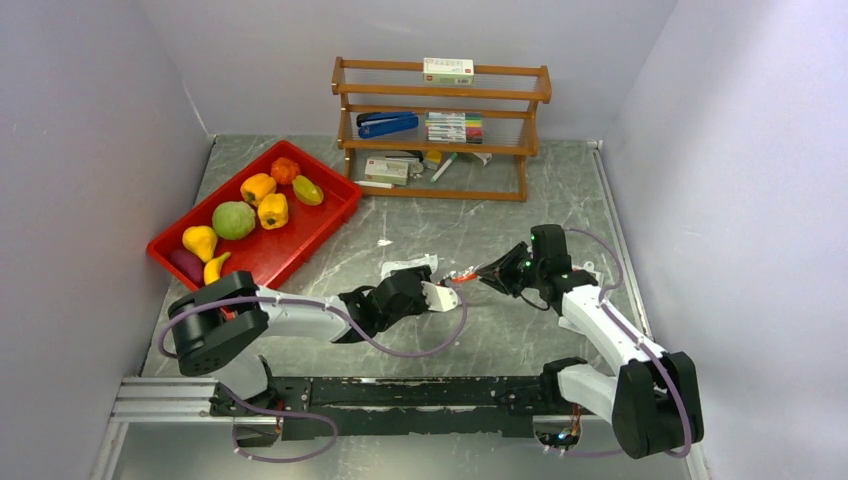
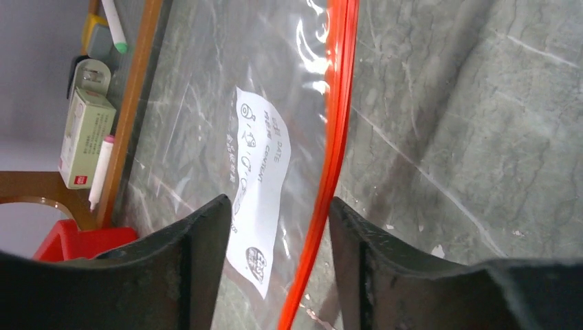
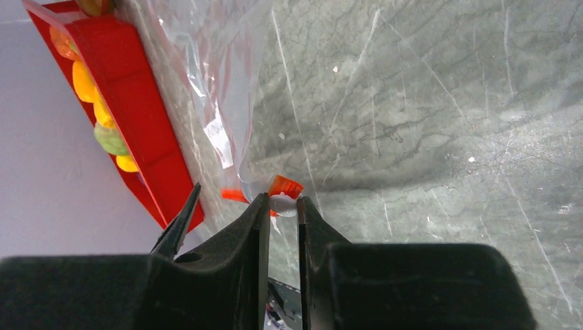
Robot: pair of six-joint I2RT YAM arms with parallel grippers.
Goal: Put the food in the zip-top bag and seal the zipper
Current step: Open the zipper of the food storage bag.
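The food sits in the red tray (image 1: pixel 292 250) at the left: an orange-yellow pepper (image 1: pixel 258 187), a yellow pepper (image 1: pixel 273 211), a green round fruit (image 1: pixel 233 220), a yellow pear (image 1: pixel 199 241) and a banana (image 1: pixel 214 268). The clear zip-top bag (image 1: pixel 408 268) is held up by its zipper mid-table, empty. My left gripper (image 1: pixel 440 297) is open over it; in the left wrist view (image 2: pixel 280 203) the red-orange zipper (image 2: pixel 337 124) and white label (image 2: pixel 261 172) run between the fingers. My right gripper (image 1: pixel 490 275) is shut on the white slider (image 3: pixel 282 205) at the zipper's end (image 3: pixel 284 185).
A wooden shelf (image 1: pixel 440 95) with a blue stapler (image 1: pixel 387 123), boxes and markers stands at the back. Grey walls close in left, right and behind. The tray also shows in the right wrist view (image 3: pixel 144 117), and in the left wrist view (image 2: pixel 75 240) beside the shelf's foot.
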